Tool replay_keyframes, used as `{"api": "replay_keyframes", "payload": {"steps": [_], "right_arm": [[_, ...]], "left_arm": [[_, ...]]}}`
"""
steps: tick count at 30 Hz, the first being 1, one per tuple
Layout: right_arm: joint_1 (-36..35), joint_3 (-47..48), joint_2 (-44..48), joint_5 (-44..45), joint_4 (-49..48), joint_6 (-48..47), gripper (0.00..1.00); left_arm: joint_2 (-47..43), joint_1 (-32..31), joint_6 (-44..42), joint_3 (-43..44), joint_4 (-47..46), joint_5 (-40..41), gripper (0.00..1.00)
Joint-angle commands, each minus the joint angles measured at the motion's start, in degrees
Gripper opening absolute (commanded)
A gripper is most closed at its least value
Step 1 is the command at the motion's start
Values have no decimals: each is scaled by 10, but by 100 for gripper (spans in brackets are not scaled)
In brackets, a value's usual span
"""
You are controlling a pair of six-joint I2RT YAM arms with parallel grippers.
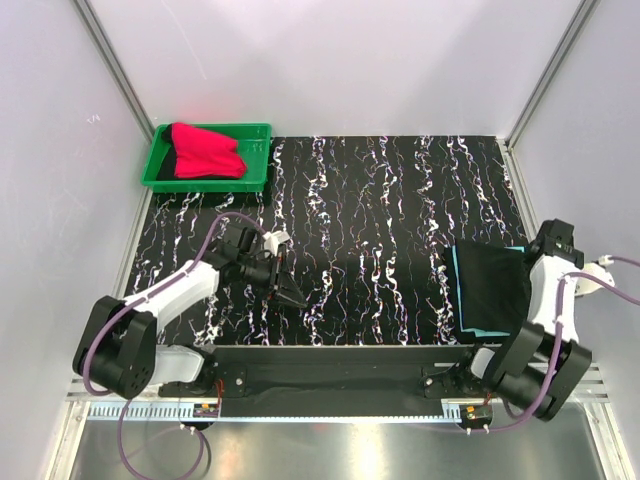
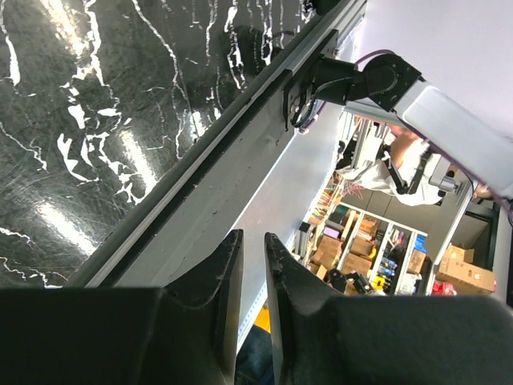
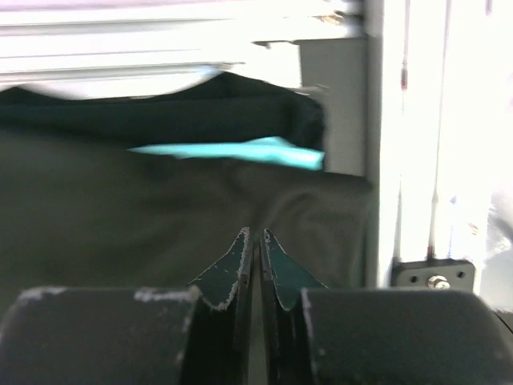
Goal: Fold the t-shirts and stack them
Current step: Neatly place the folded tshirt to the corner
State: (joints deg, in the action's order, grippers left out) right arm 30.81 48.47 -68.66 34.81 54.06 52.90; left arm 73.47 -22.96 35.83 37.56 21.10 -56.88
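Black t-shirt lies beneath the right pincer.

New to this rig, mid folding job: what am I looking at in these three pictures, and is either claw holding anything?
Two robot arms are bolted at the near table edge, each ending in a two-finger gripper. The big picture looks down from above; the other two come from cameras on the wrists. On the marbled black table, a folded black cloth t-shirt lies over a turquoise cloth t-shirt on the right. A bright red cloth t-shirt sits in the green plastic tray at far left. The left gripper is slightly open and empty. The right gripper is shut above the black shirt, holding nothing.
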Motion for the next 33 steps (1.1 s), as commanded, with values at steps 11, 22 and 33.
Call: {"api": "replay_keyframes", "payload": {"steps": [11,22,33], "right_arm": [[-165,4,-34,-104,42,125,8],[-215,-15,-136,-103,2,143,7],[-215,142,12,-62,133,17,10]], "left_arm": [[-3,2,10,13,-18,-9,21],[-47,2,36,-3,-19,1,21],[-31,2,34,16,-19,11,21]]}}
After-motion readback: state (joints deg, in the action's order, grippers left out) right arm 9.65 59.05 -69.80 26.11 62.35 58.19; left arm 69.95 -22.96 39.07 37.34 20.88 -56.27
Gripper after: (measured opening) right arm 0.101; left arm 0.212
